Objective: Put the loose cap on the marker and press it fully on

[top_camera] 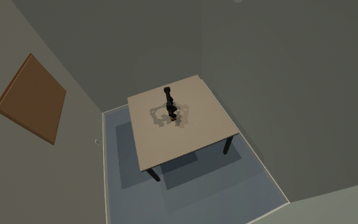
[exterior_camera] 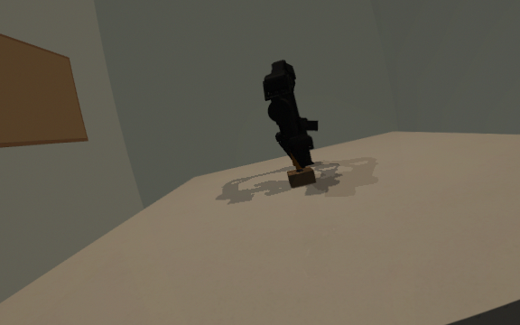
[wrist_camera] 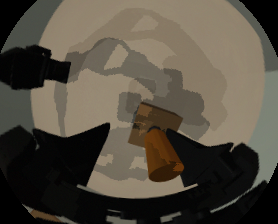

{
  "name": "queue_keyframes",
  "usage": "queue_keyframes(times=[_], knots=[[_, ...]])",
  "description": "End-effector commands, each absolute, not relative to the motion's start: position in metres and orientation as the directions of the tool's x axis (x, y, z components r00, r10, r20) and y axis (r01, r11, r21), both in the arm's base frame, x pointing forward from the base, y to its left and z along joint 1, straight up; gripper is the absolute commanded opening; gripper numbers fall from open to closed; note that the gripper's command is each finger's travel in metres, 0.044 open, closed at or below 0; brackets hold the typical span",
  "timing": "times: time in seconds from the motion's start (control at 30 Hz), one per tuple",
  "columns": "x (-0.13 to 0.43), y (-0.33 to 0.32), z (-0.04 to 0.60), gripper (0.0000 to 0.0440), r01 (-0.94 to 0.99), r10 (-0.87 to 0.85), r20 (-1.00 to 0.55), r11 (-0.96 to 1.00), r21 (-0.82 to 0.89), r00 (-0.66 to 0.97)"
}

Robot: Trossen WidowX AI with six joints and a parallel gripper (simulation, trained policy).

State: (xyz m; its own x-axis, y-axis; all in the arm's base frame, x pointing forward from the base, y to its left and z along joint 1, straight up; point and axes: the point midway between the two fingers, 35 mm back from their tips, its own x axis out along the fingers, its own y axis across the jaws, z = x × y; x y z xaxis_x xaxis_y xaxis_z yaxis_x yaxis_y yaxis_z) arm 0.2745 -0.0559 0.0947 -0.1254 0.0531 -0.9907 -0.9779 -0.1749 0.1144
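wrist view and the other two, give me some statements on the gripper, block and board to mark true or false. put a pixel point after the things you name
1. The gripper (top_camera: 173,117) (exterior_camera: 302,164) (wrist_camera: 139,128) is open. True.
2. The orange piece (exterior_camera: 294,162) (wrist_camera: 162,155) lies flat on the table, well away from the holder block (top_camera: 173,119) (exterior_camera: 301,179) (wrist_camera: 165,119). False: it rises from the block.
3. In the wrist view, the orange piece is nearer the finger at the picture's right. True.
4. The holder block is bright green. False: it is brown.
5. The brown board (top_camera: 34,99) (exterior_camera: 21,90) lies on the table. False: it is on the wall.

Pincer (exterior_camera: 301,166) (wrist_camera: 138,131) open (fingers spread wide), low, arm (top_camera: 168,99) (exterior_camera: 287,113) leaning down.
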Motion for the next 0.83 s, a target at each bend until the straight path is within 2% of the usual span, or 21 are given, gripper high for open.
queue_keyframes(times=[0.0, 0.8], knots=[[0.278, -0.055, 0.101, 0.044, -0.981, 0.05, -0.996, -0.181, 0.069, -0.079], [0.286, -0.059, 0.17, 0.0435, -0.974, 0.013, -0.994, -0.198, -0.11, 0.11]])
